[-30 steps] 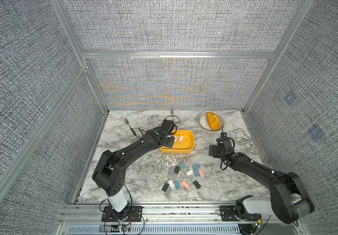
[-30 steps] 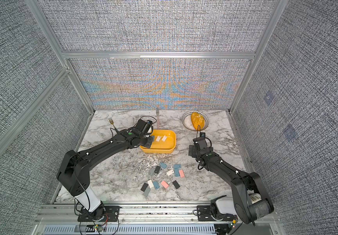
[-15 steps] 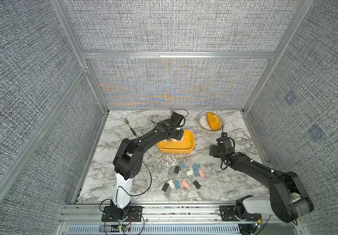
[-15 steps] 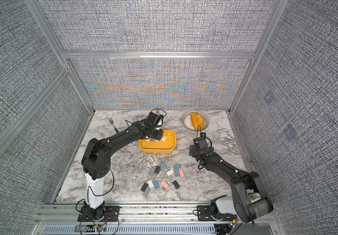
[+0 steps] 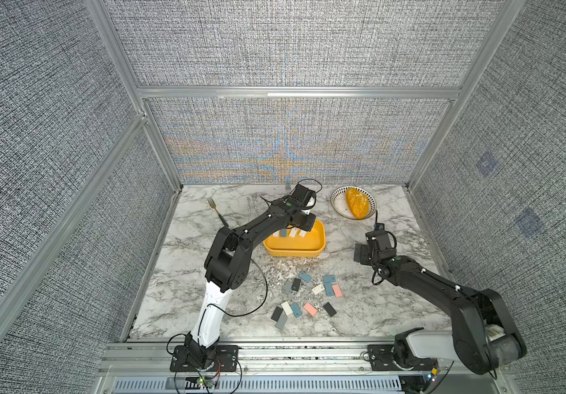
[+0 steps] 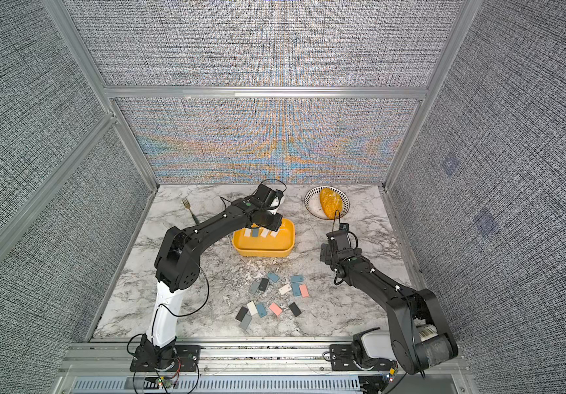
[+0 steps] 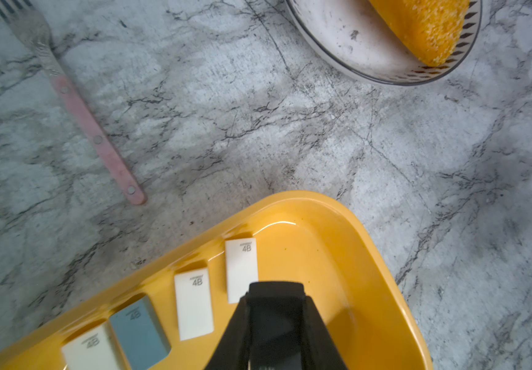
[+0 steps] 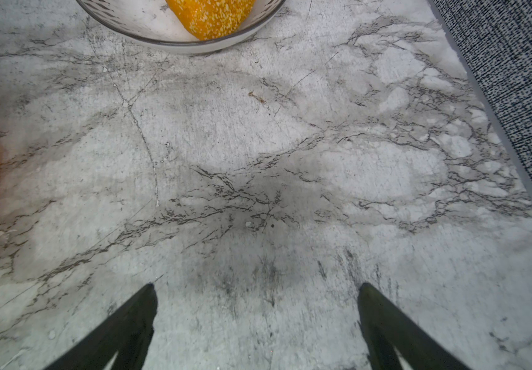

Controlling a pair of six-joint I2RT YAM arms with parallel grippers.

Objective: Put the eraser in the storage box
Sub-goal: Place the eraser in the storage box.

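The storage box (image 5: pixel 308 250) (image 6: pixel 276 250) is a shallow yellow tub near the middle of the marble table. Several erasers lie in a row along its far wall: two white (image 7: pixel 241 269) (image 7: pixel 193 304), a blue one (image 7: pixel 139 330) and another white (image 7: pixel 90 349). My left gripper (image 7: pixel 275 290) (image 5: pixel 305 223) hangs over the box's far side, shut on a dark eraser (image 7: pixel 275 286) whose flat end shows between the fingers. My right gripper (image 8: pixel 256 301) (image 5: pixel 360 254) stands open, low over bare table to the right of the box, with nothing in it.
Loose erasers (image 5: pixel 308 296) in grey, blue, pink, white and black lie scattered in front of the box. A white bowl (image 5: pixel 337 201) with an orange loaf (image 5: pixel 356 203) stands at the back right. A fork (image 5: pixel 216 211) lies at the back left. Walls enclose three sides.
My left gripper has moved from the box's left edge to over its far side, still shut on the dark eraser, and the arm's elbow has risen. The right arm has moved slightly to the right.
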